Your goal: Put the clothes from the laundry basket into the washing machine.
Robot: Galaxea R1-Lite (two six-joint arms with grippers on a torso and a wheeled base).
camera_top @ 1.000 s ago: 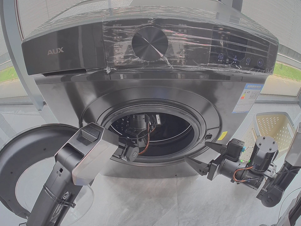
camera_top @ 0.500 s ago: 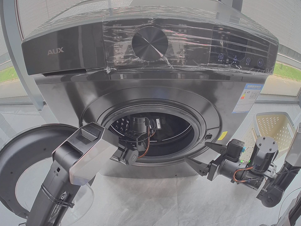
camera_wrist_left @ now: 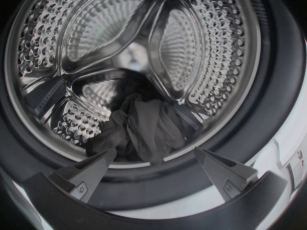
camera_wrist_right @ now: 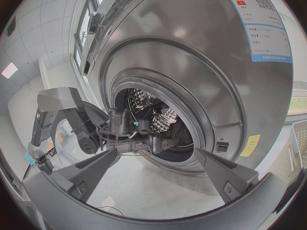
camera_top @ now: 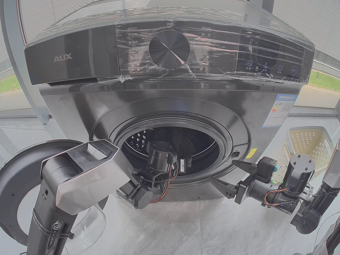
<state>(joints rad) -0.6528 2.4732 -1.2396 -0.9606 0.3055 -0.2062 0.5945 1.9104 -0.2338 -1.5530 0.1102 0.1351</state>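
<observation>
Two end effectors: the left end effector [camera_wrist_left: 153, 154] and the right end effector [camera_top: 223, 172] are both standing spread, gripping nothing.
Left reach: it is pointing into the drum [camera_wrist_left: 204, 48] of the washing machine [camera_top: 88, 103].
Clothes [camera_wrist_left: 150, 125]: lying crumpled at the drum's bottom, beyond and below those fingers, apart from them.
Laundry basket [camera_top: 311, 130]: sitting at the robot's right, so the right arm is nearer; I am judging that a further pick falls to it.
Writing: brand lettering [camera_top: 62, 57], a blue-edged energy sticker [camera_top: 280, 110] and a yellow warning sticker [camera_top: 251, 153] are showing.
</observation>
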